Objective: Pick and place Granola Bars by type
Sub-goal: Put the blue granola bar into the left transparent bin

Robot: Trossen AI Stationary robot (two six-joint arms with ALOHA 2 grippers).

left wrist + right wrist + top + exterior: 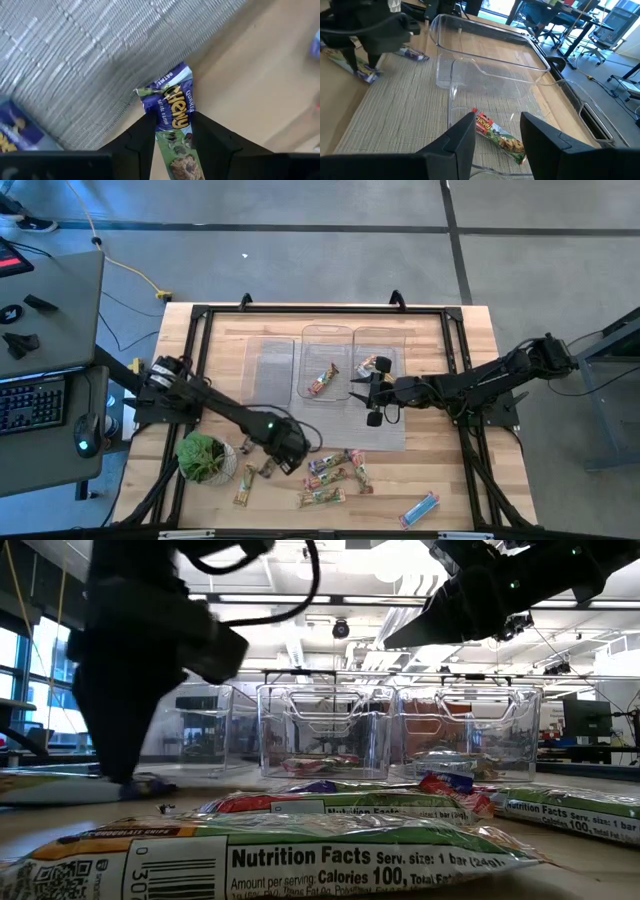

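Note:
My left gripper [290,455] stands low at the near edge of the grey mat, shut on a purple granola bar [172,100]. It also shows in the right wrist view, left gripper [367,57] over purple bar [367,74]. My right gripper [497,120] is open and hovers above the right clear tray, touching nothing. A red-orange bar [497,135] lies flat on the middle tray's floor ahead of its fingers. Several more bars [335,475] lie loose on the wood near the table's near edge. My left gripper pinches the purple bar between its two fingers [145,137], one on each long edge [186,120], so they lie across the bar. They come from above, pointing down. The bar's end sticks out past the fingers and it rests where mat meets wood.
Three clear trays stand side by side on the mat; the right one [380,345] holds wrappers [375,365], the left one [270,360] looks bare. A potted plant [203,457] sits left of my left gripper with two bars [245,485] beside it. A blue bar [420,507] lies near the front right.

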